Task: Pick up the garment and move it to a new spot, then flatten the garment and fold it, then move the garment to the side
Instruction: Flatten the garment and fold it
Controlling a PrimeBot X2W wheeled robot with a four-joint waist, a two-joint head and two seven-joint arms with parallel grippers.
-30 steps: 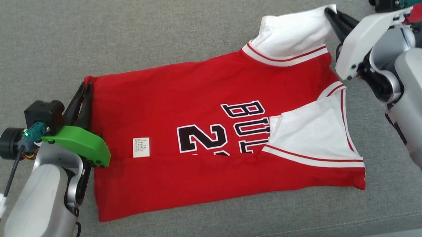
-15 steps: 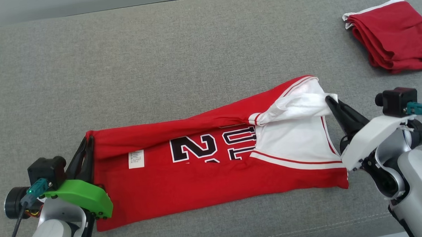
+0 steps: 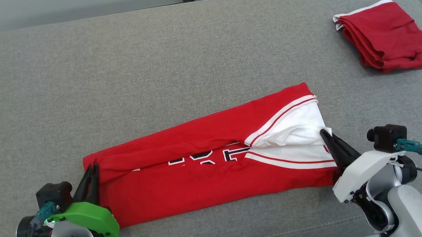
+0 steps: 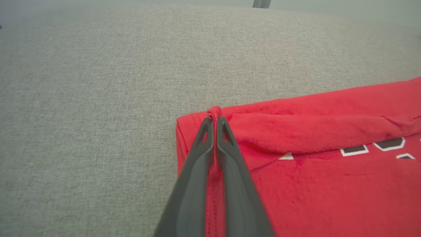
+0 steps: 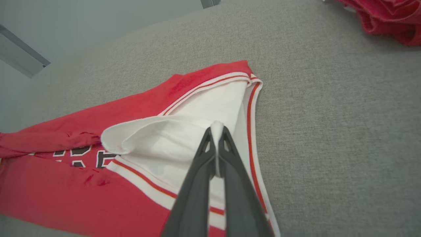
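The garment [image 3: 199, 175] is a red basketball jersey with white trim and black lettering, lying folded lengthwise across the grey cushion. Its far side is drawn in to the middle, leaving only a strip of lettering [image 4: 375, 146] showing. My left gripper [image 3: 91, 167] is shut on the red hem corner [image 4: 213, 113] at the garment's left end. My right gripper [image 3: 324, 132] is shut on a white fold [image 5: 216, 126] at the garment's right end, by the striped armhole trim [image 5: 251, 131].
A second red garment [image 3: 383, 35] lies folded at the far right of the grey cushion [image 3: 160, 64]. The cushion's front seam [image 3: 306, 231] runs just below the jersey. A metal leg [image 4: 261, 3] shows beyond the far edge.
Both grippers have pulled the jersey's far edge toward me, folding it over the lettering. The head camera has tilted, so the folded red garment has come into view.
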